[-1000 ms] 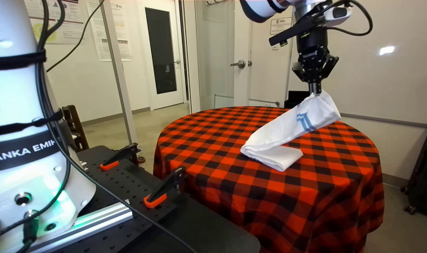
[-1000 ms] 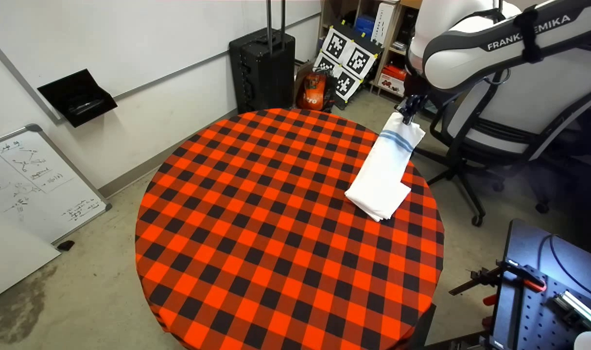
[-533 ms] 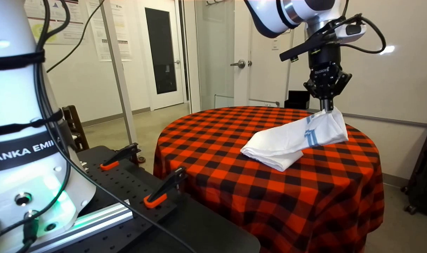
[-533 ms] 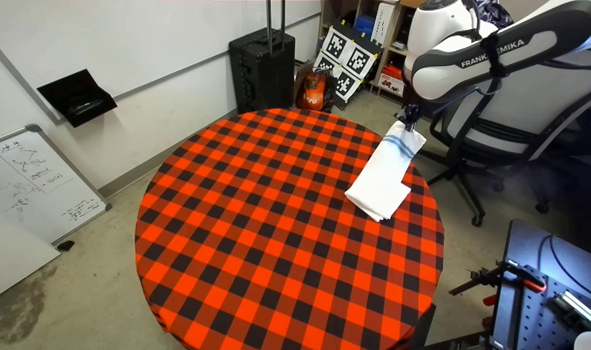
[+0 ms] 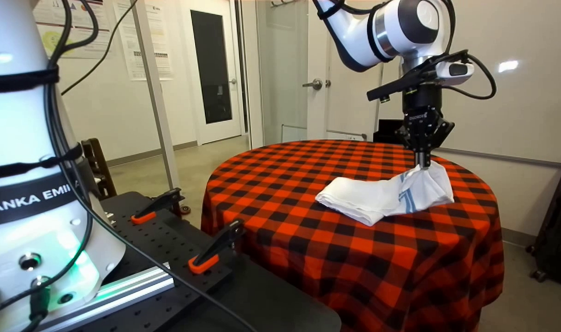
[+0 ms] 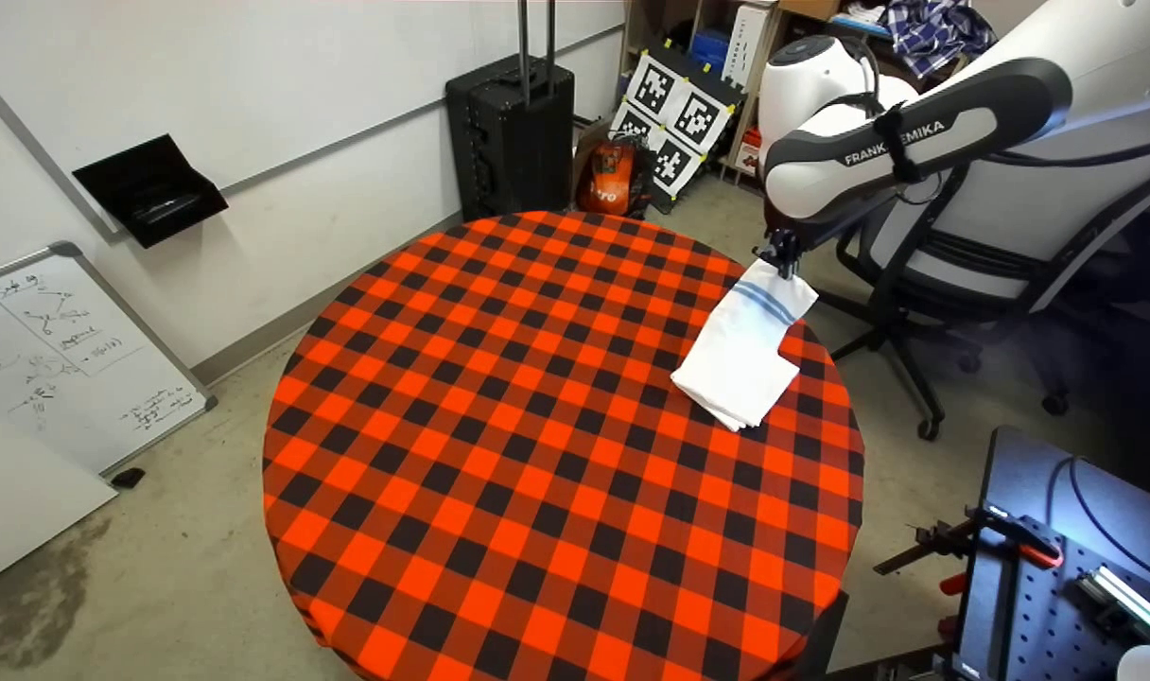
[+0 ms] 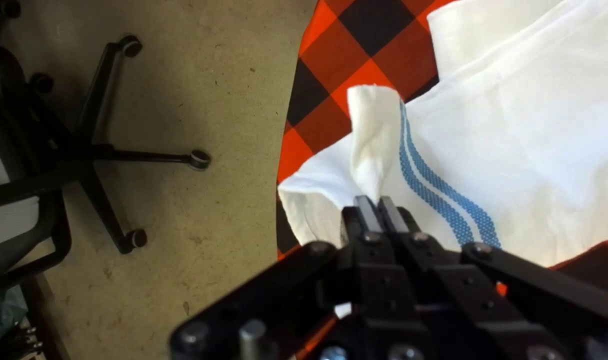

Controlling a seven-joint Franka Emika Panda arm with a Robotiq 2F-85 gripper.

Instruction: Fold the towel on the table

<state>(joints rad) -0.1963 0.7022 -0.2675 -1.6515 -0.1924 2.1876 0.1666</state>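
Observation:
A white towel with blue stripes near one end shows in an exterior view, in an exterior view and in the wrist view. It lies folded in layers on the table with a red and black checked cloth. My gripper is shut on the towel's striped end, pinching a small bunch of cloth between its fingertips, as the wrist view shows. That end is raised low over the table near its edge, and the corners hang beside the fingers. Whether its underside touches the table is hidden.
An office chair stands beside the table edge by the gripper; its base shows in the wrist view. The black robot bench with orange clamps stands near the table. A black case stands behind the table.
My gripper has come down toward the table, still holding the towel's striped end. The raised stretch of towel has sunk from a steep slope to a gentler one. The folded part has stayed in place.

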